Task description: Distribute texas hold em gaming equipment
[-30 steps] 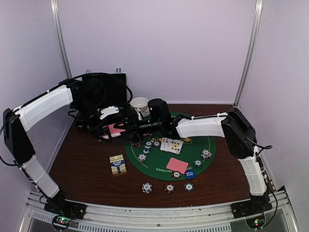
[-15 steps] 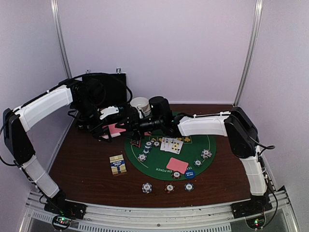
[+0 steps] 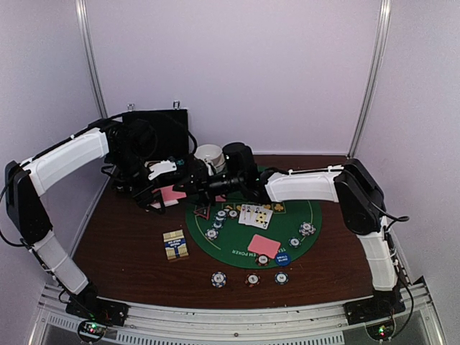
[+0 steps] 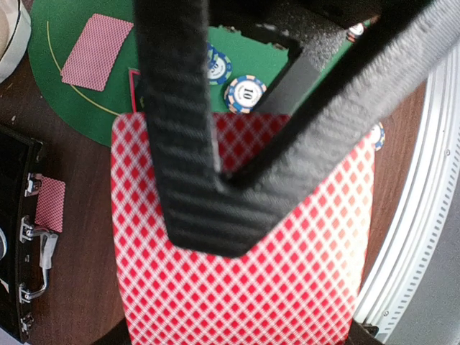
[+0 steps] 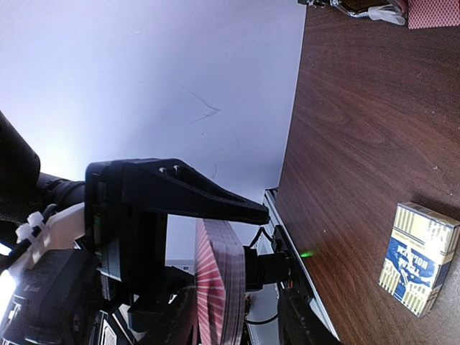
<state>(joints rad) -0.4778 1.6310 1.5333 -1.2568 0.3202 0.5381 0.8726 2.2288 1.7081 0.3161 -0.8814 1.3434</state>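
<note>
Cards [image 4: 237,302] clamped in left hand [image 4: 215,208] | right hand [image 5: 241,327] apart, straddling their edge

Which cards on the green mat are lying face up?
The fanned cards at the middle of the mat show white faces; the lone card lower in the top view shows its pink back.

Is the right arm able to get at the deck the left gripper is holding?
Probably yes: the right gripper sits right at the deck clamped in the left gripper, and its wrist view shows the deck's edge between its open fingers, with nothing in between.
</note>
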